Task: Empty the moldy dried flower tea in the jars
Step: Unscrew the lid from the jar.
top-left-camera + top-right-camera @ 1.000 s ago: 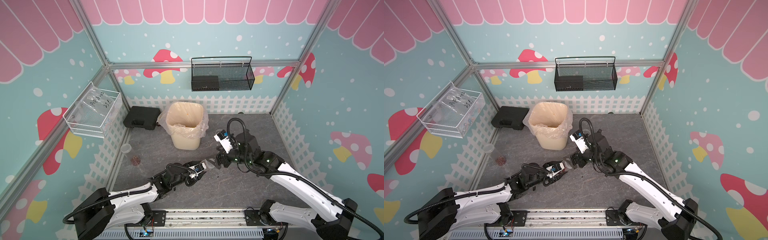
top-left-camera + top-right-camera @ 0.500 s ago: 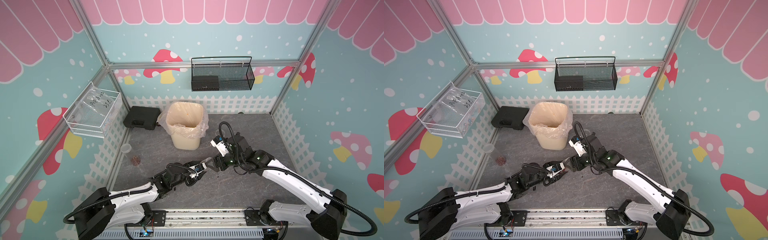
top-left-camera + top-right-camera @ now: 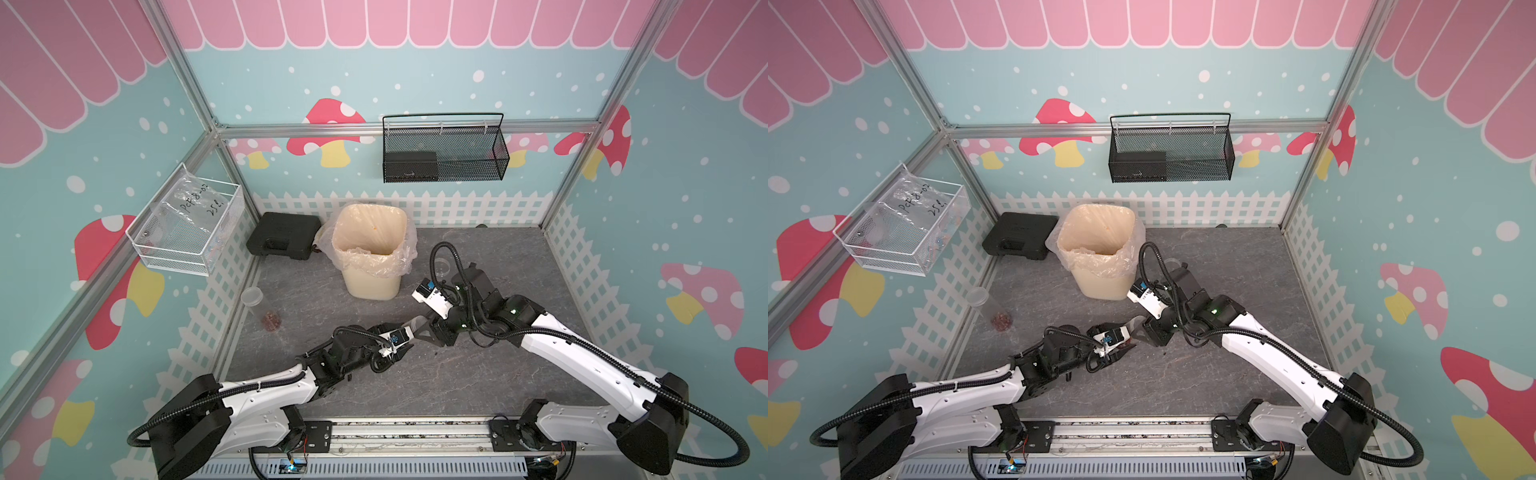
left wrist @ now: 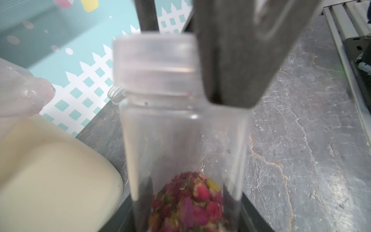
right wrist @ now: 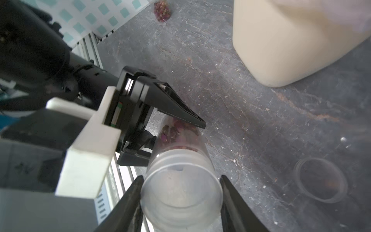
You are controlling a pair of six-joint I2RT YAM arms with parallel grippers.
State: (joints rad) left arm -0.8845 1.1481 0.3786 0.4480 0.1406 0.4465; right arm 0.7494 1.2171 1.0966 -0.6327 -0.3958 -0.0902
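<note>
A clear jar [image 3: 419, 321] [image 3: 1135, 322] hangs low over the grey floor, tilted, with my left gripper [image 3: 410, 331] [image 4: 186, 213] shut on its body. The moldy dried flower tea [image 4: 186, 200] [image 5: 174, 131] lies at the held end. My right gripper [image 3: 428, 328] [image 5: 180, 192] is shut on its lid [image 4: 154, 64] [image 5: 180, 194], one finger on each side. A second capped jar [image 3: 257, 305] [image 3: 988, 309] with tea [image 3: 271, 321] [image 5: 162, 12] rests by the left fence. An open, empty jar [image 3: 441, 266] [image 5: 321, 180] sits behind my right arm.
The cream, plastic-lined waste bin [image 3: 370, 282] [image 3: 1104, 282] stands just behind the grippers. A black case [image 3: 282, 235] lies at the back left. A black wire basket [image 3: 444, 153] and a clear wire-framed box [image 3: 187, 224] hang on the walls. White fencing rings the floor.
My right gripper has come left and down to the held jar, and its jaws have closed in around the lid. The left arm and its jar have stayed put.
</note>
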